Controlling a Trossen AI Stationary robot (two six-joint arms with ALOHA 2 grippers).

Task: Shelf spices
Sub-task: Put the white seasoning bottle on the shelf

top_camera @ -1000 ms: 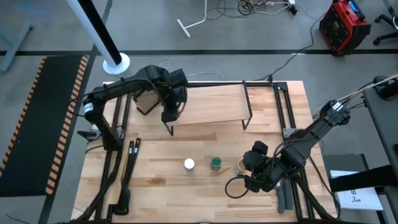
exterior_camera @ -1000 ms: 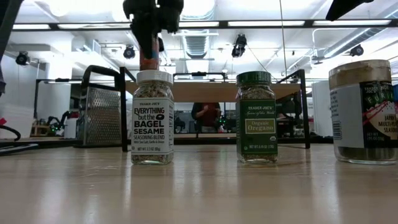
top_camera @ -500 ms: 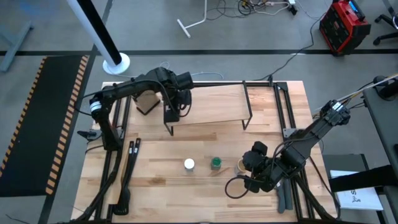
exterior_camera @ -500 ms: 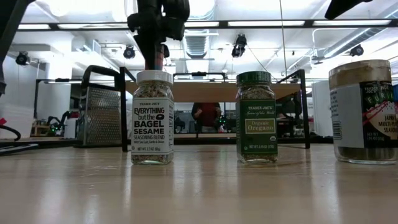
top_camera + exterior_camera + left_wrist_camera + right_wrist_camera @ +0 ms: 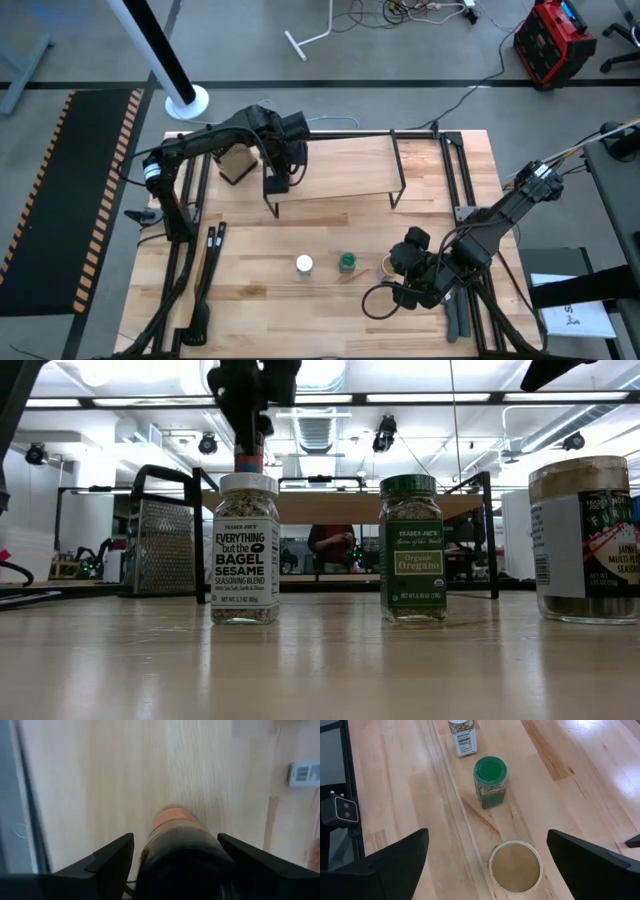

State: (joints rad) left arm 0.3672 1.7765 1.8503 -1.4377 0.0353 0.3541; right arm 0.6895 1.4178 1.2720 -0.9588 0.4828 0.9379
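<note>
"Where's the left gripper (image 5: 275,178)?"
"Up high, far side of the table, fingers opened around a little dark-lidded jar (image 5: 176,851)."
"The right gripper (image 5: 397,275)?"
"Also up high, near side, fingers spread wide."

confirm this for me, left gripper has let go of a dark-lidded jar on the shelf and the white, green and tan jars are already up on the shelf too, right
Not quite. The left gripper has let go of the dark-lidded jar on the shelf, but the high view shows the white-lidded jar, green-lidded jar and tan jar on the tabletop.
</note>
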